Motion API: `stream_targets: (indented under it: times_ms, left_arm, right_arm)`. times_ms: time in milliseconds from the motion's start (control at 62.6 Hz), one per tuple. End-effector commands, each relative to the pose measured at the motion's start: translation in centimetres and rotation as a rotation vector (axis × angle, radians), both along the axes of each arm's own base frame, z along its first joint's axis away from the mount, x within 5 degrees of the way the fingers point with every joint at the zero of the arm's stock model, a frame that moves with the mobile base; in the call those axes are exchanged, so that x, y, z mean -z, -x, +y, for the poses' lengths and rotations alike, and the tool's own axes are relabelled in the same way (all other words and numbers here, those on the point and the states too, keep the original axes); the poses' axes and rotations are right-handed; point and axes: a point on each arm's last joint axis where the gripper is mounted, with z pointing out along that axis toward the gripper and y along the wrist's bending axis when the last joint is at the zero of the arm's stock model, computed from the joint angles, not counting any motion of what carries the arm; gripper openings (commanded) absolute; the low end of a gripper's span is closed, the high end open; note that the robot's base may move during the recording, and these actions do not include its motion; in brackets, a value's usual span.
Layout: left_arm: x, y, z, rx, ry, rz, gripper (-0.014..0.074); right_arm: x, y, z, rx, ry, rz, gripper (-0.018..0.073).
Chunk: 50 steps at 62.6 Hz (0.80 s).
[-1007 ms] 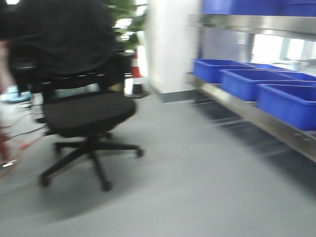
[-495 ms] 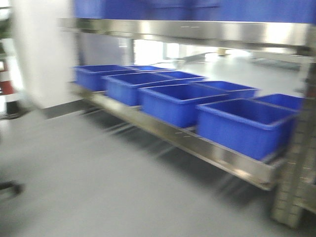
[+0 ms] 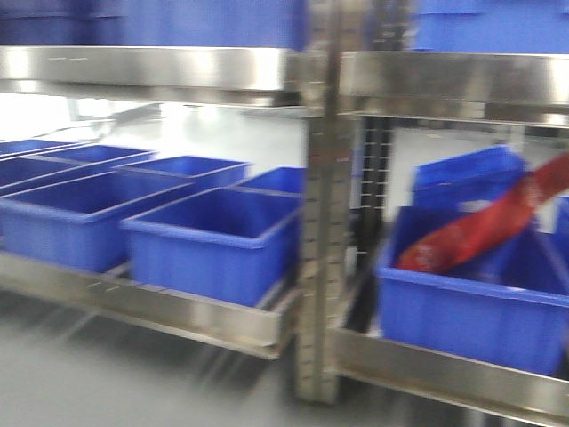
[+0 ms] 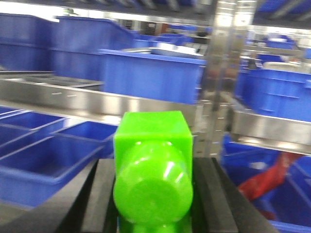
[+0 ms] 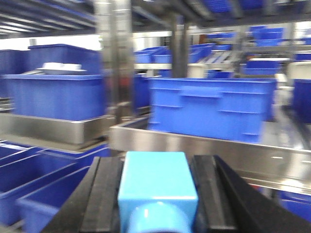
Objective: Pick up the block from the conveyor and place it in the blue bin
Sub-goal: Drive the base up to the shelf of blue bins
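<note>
In the left wrist view my left gripper is shut on a bright green block, its black fingers pressed to both sides. In the right wrist view my right gripper is shut on a light blue block. Open blue bins stand in a row on the lower steel shelf ahead, and another blue bin is to the right of the upright post. The conveyor is out of view. Neither gripper shows in the front view.
A steel rack post stands between the bins. A red object lies tilted in the right bin. An upper shelf carries more blue bins. Grey floor runs before the rack. All views are blurred.
The front view has swung right, from an office chair and open floor to the rack of blue bins, which now fills the frame close up.
</note>
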Motion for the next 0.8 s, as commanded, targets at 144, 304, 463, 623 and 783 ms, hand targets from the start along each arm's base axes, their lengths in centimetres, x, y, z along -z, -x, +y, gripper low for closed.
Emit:
stream_targets:
  times_ms: [144,304,463,623,783]
  left_arm:
    - [-0.47,0.14,0.01,0.001,0.017,-0.031,-0.0111]
    - [-0.47,0.14,0.01,0.001,0.017,-0.031,-0.0111]
    - [-0.49,0.14,0.02,0.001,0.017,-0.033,-0.0111]
    - [-0.49,0.14,0.02,0.001,0.017,-0.033,-0.0111]
    - [-0.49,0.14,0.02,0.001,0.017,-0.033,-0.0111]
  right_arm:
    - [-0.08,0.05,-0.04,0.006,0.008,-0.018,-0.0162]
    - [-0.08,0.05,-0.04,0.006,0.008,-0.018,-0.0162]
    - [-0.08,0.05,-0.04,0.006,0.008,-0.018,-0.0162]
    - [-0.08,0.05,-0.04,0.006,0.008,-0.018,-0.0162]
    - [-0.08,0.05,-0.04,0.006,0.008,-0.018,-0.0162]
